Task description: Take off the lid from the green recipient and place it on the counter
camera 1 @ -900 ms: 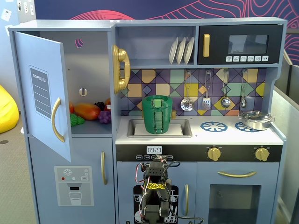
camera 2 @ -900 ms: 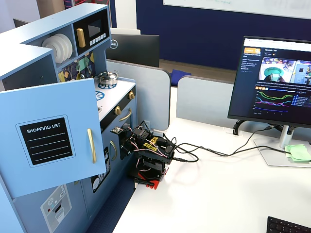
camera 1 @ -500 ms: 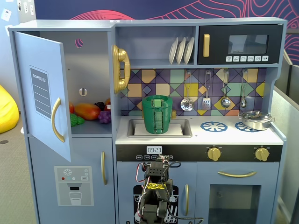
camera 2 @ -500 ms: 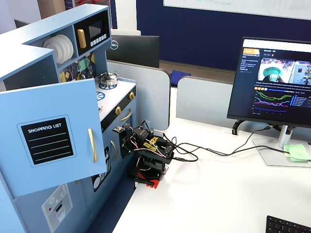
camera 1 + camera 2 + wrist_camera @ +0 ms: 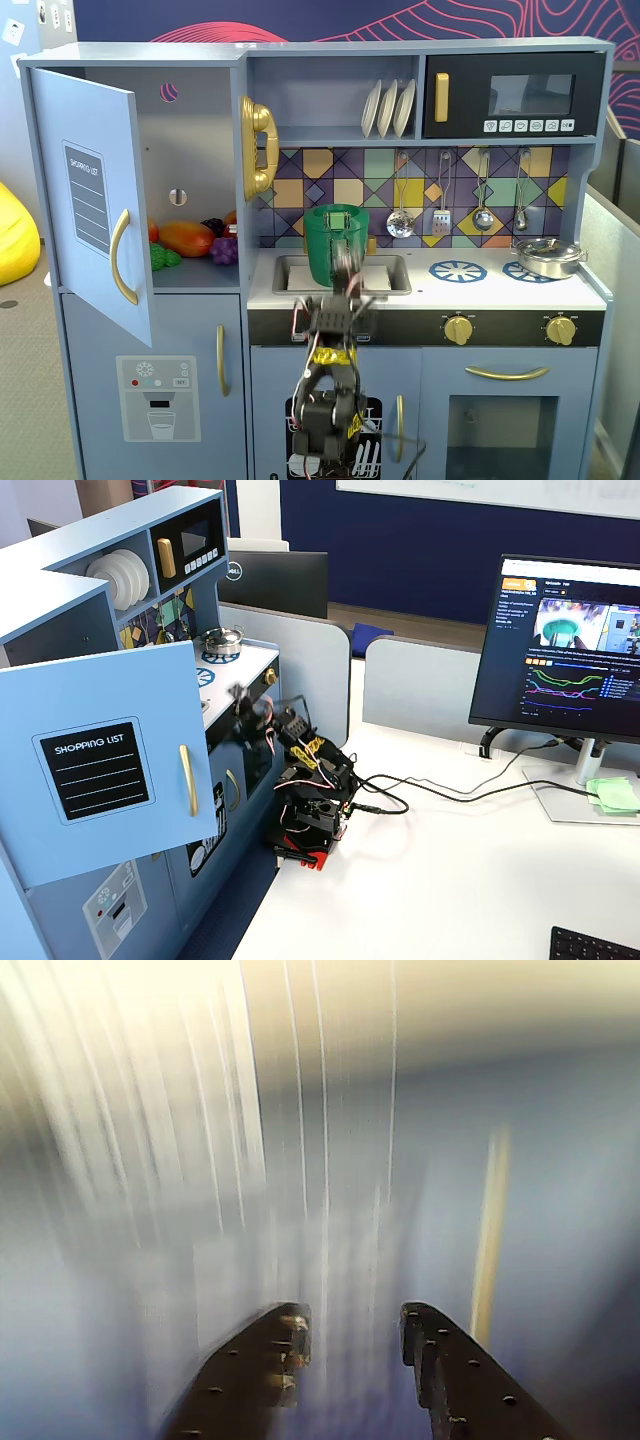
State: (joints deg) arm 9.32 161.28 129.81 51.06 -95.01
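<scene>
The green recipient (image 5: 322, 250) stands upright in the sink (image 5: 388, 276) of the white counter (image 5: 500, 289). The lid (image 5: 335, 209) sits on top of it, seen almost edge-on. In a fixed view my gripper (image 5: 347, 268) is a blur raised in front of the recipient's right side; whether it touches is unclear. In the wrist view my gripper (image 5: 352, 1326) is open with nothing between the jaws, and everything beyond is motion-blurred. From the side, my gripper (image 5: 244, 709) is at the counter (image 5: 236, 671) front edge; the recipient and lid are hidden there by the open door.
A silver pot (image 5: 548, 256) stands on the right burner and shows from the side too (image 5: 222, 638). The fridge door (image 5: 95, 200) hangs open on the left, with toy fruit (image 5: 186, 238) inside. A monitor (image 5: 570, 650) and cables (image 5: 430, 790) are on the desk.
</scene>
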